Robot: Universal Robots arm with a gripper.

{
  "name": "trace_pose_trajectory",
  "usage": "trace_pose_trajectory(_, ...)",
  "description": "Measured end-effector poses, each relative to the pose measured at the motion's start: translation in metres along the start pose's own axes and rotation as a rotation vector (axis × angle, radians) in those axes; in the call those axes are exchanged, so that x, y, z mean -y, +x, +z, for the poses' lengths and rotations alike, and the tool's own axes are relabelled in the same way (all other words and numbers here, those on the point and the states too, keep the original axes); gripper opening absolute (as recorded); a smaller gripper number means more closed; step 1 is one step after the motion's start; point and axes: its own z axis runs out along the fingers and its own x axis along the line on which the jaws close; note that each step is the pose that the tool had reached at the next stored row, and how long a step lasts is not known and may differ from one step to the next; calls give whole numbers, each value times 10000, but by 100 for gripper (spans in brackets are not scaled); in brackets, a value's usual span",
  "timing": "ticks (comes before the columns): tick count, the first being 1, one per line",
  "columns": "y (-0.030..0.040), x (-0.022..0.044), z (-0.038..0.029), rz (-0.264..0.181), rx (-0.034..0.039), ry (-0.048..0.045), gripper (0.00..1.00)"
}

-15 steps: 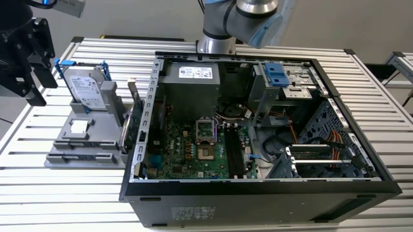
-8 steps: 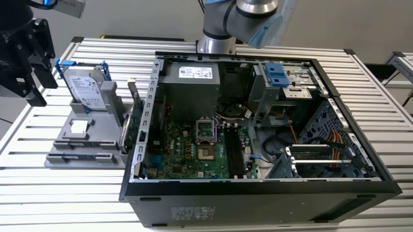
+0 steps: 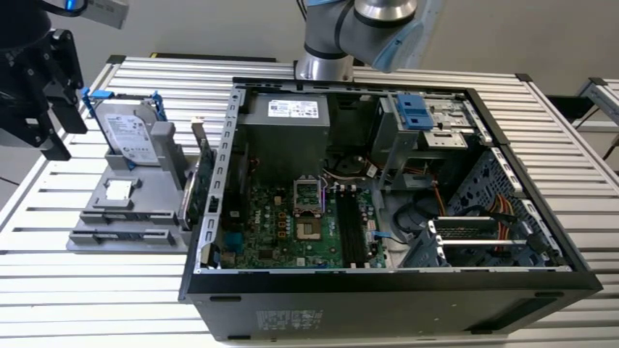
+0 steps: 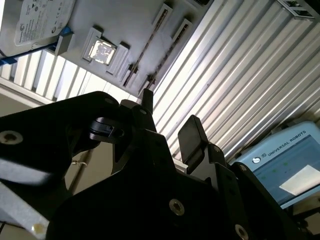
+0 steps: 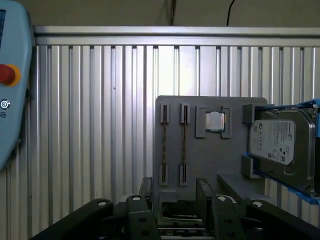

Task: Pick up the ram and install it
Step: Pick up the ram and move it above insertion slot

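Fingers: on my black gripper [image 5: 174, 190], the fingers [image 5: 204, 187] stand apart and empty at the grey slotted holder tray's [image 5: 232, 150] edge.
Ram: thin dark ram stick [image 5: 184, 142], edge-on in that tray's slot, I judge.
Progress: not picked up; install remains.

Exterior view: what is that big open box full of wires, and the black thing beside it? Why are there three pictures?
The box is an open computer case on a slatted metal table. Behind it stands a robot arm. That picture comes from a camera off the arm; both wrist views come from cameras riding on the arm. The black thing is the arm's pincer, open and holding nothing. It hangs by a gray holder that carries a hard drive, a small square chip and two thin strips standing on edge, probably ram sticks.
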Motion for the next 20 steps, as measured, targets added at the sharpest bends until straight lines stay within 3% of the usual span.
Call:
trace_pose_trajectory(18, -3, 2, 47, -1, 0, 1, 100)
trace_pose_trajectory(20, -3, 6, 132, -1, -4, 0, 100)
